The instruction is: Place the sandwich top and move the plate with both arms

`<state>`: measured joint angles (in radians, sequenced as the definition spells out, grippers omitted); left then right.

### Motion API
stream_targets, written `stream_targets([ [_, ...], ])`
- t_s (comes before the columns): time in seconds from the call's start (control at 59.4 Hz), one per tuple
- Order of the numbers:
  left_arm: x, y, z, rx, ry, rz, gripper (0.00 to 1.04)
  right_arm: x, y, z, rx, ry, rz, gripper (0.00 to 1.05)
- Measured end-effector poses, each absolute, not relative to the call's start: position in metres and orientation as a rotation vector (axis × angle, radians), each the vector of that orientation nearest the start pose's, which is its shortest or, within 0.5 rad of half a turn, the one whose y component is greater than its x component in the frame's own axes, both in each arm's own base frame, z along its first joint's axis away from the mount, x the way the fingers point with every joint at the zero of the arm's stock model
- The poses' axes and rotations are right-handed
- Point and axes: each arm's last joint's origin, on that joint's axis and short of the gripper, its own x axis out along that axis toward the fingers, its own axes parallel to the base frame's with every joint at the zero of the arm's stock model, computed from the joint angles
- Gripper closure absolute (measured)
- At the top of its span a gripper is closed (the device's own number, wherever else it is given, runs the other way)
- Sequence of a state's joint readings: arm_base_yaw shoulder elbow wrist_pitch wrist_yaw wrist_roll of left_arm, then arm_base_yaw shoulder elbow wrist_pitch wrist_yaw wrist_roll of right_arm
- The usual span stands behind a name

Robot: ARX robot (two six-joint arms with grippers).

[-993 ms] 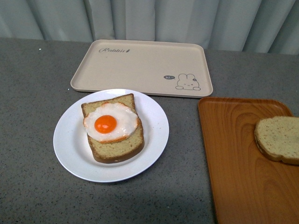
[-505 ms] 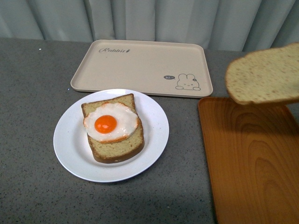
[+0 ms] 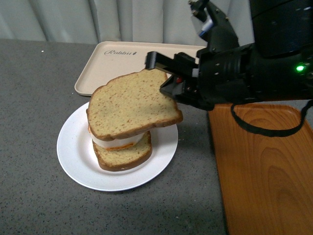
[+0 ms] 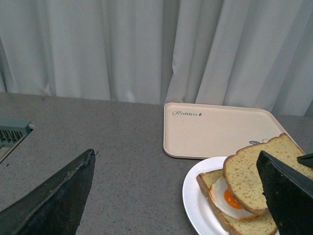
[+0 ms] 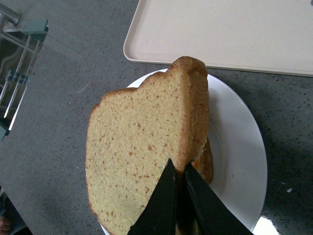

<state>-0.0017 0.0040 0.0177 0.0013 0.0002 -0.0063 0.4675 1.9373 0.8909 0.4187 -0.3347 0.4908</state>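
1. The right gripper [image 3: 168, 93] is closed on one edge of the top [image 3: 129, 105]; its fingers [image 5: 164, 205] pinch the crust.
2. The top hangs tilted over the egg slice [image 3: 122, 155], which lies on the plate [image 3: 73, 156]. Whether the two touch, I cannot tell.
3. The plate stands on the grey table [image 3: 34, 98], just beside the beige tray [image 3: 112, 63] and near the orange tray [image 3: 264, 171].
4. The left gripper [image 4: 175, 154] is wide open and holds nothing.
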Motion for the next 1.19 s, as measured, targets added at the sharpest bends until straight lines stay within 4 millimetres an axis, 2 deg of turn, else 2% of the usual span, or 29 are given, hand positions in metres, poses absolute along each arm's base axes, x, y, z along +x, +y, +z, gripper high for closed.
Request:
stream_targets([
  [0.151,0.097,0.0,0.169,-0.006,-0.015,-0.002,0.06,0.331,0.186,0.097,0.393,0.853,0.568,1.03],
  [0.353,0.097,0.0,0.169,-0.006,-0.015,-0.002,0.06,0.332,0.189,0.074,0.362,0.934,0.537,1.03],
  [0.488,0.097,0.0,0.169,-0.006,-0.015,-0.002,0.06,0.331,0.19,0.071,0.337,0.931,0.532,1.03],
  [0.707,0.097,0.0,0.169,-0.006,-0.015,-0.002,0.06,0.325,0.18,0.064,0.298,0.933,0.475,0.67],
  [0.774,0.097,0.0,0.169,-0.006,-0.015,-0.002,0.06,0.322,0.171,0.065,0.302,0.919,0.453,0.56],
  [0.875,0.097,0.0,0.169,-0.006,-0.015,-0.002,0.06,0.319,0.151,0.077,0.307,0.851,0.395,0.4],
  [0.976,0.097,0.0,0.169,-0.006,-0.015,-0.002,0.06,0.315,0.121,0.099,0.277,0.732,0.293,0.24],
  [1.077,0.097,0.0,0.169,-0.006,-0.015,-0.002,0.06,0.299,0.082,0.121,0.224,0.61,0.141,0.08],
  [1.195,0.097,0.0,0.169,-0.006,-0.015,-0.002,0.06,0.268,0.04,0.133,0.127,0.531,-0.025,0.09],
])
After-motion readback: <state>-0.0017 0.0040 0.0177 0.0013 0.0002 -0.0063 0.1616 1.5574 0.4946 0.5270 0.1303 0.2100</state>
